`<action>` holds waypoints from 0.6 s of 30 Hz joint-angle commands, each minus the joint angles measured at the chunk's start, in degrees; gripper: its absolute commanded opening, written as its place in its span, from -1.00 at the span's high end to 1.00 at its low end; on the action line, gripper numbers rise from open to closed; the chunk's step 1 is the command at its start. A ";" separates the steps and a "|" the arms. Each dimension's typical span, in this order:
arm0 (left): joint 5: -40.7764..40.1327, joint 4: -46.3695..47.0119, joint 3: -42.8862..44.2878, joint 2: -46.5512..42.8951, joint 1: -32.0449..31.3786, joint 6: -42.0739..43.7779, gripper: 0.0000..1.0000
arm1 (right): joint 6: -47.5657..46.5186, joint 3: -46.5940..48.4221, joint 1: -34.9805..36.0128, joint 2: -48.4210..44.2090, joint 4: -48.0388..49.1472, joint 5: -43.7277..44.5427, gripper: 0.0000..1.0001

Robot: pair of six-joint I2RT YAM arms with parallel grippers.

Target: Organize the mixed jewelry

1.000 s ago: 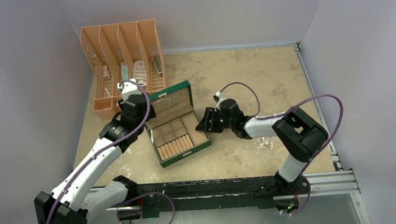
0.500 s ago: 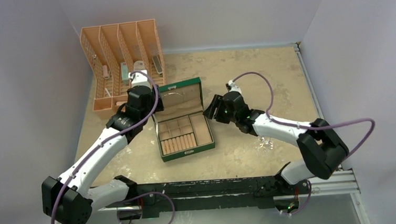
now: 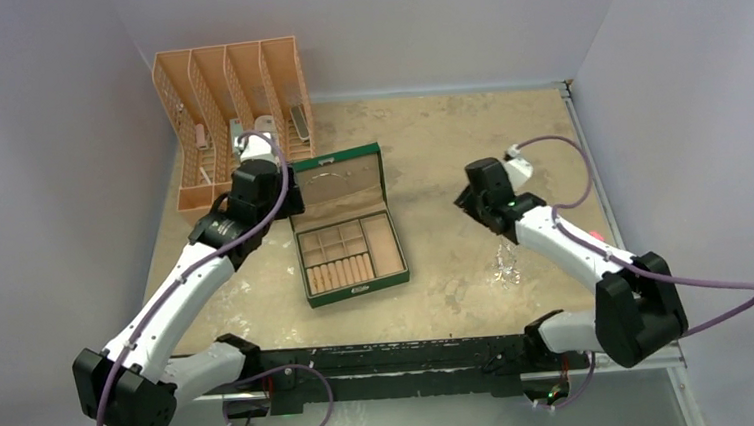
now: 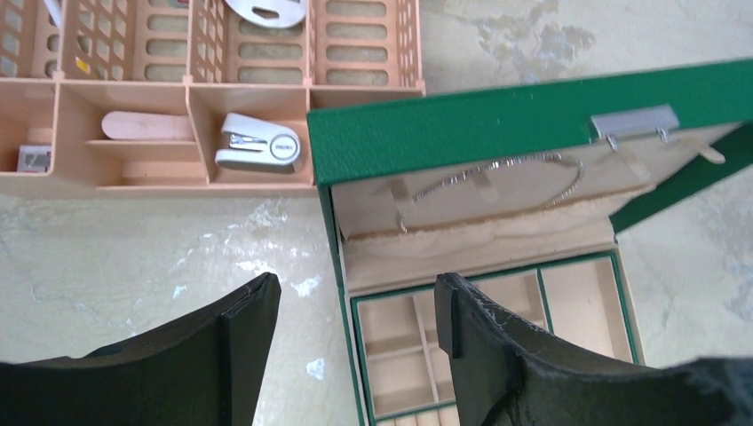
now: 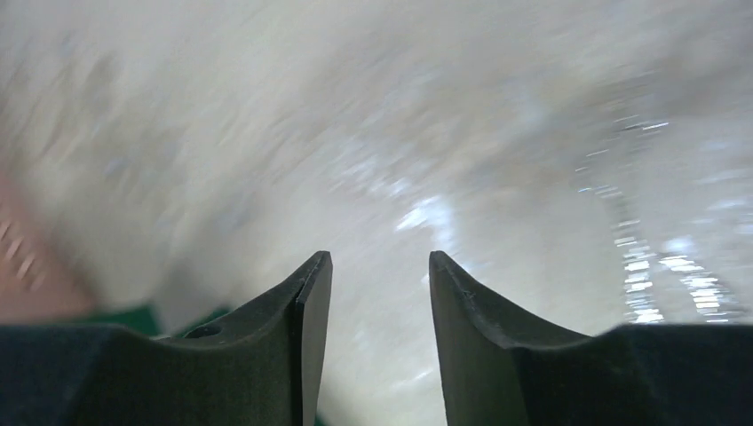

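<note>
Green jewellery box [image 3: 353,290] sits open on a mottled beige surface [image 3: 428,139], its lid standing up along the far side. The left fingers [image 4: 249,342] are spread wide and hold nothing. The box's left wall and the hinge-side corner show in the gap between them, just past the tips. Ahead of the left-hand fingertip lies a peach plastic organizer [image 4: 355,87], its near edge close to the lid's corner, with a white stapler [image 4: 257,142] in a front pocket. A thin silvery chain [image 4: 497,173] is pinned inside the lid, ahead and to the right of these fingers.

The right fingers [image 5: 306,346] are also parted, with nothing between them, over bare surface well to the right of the box. Their own view is heavily blurred, so detail below them cannot be made out. The mixed jewelry [image 3: 505,269], a small glittering cluster, lies on the surface behind these fingers, beside the right forearm and toward the arm bases, well apart from the box. Bare surface stretches between the box's right wall and the right fingers, and beyond them to the back wall.
</note>
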 commanded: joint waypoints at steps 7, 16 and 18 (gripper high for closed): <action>11.09 -9.06 3.65 -8.91 0.25 -5.66 -0.28 | 5.90 -1.74 -14.07 2.61 -11.33 7.11 0.18; 21.26 -6.94 -0.49 -12.31 0.21 -7.32 -0.22 | 6.95 0.24 -16.70 8.65 -14.15 7.99 0.45; 22.29 -5.98 -1.53 -12.35 0.21 -6.62 -0.22 | 6.90 0.24 -16.98 8.56 -14.66 8.37 0.45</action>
